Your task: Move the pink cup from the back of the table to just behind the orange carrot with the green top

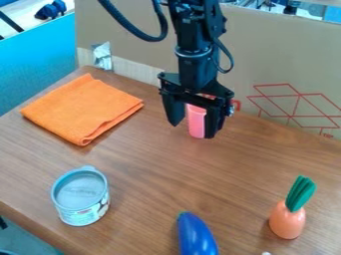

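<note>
Gripper (193, 131): twelve o'clock in the view, fingers spread wide
Pink object (196, 122): twelve o'clock, seen between the fingers; contact unclear
Orange cloth (81, 107): ten o'clock, folded
Can (81, 196): eight o'clock
Eggplant (196, 236): six o'clock
Carrot (287, 220): four o'clock, upright

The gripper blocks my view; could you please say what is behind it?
A pink object shows between the open fingers of the gripper, with cardboard farther back. Part of the object is covered, so its full shape is hidden.
</note>
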`<state>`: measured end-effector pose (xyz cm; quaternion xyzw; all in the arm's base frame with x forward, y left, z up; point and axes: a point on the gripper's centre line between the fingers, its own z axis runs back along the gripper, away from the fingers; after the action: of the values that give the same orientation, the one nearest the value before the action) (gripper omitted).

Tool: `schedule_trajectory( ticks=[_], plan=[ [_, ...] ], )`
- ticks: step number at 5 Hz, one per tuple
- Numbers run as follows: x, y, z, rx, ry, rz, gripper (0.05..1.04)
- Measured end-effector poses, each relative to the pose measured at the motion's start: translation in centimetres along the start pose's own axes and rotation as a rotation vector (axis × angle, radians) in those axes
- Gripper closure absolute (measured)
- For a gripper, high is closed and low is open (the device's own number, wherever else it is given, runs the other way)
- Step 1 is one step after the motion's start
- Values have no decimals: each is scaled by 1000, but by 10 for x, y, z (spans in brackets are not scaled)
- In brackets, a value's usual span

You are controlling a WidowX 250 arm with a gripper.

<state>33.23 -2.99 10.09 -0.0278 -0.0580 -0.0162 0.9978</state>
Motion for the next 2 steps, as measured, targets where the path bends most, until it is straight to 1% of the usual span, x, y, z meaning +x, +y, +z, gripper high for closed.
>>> schedule_trajectory(
  ticks=[1, 2],
  plan=[
    [-4, 0, -12, 1, 40, -1, 76],
    [10, -1, -9, -3, 32, -37, 76]
  ],
)
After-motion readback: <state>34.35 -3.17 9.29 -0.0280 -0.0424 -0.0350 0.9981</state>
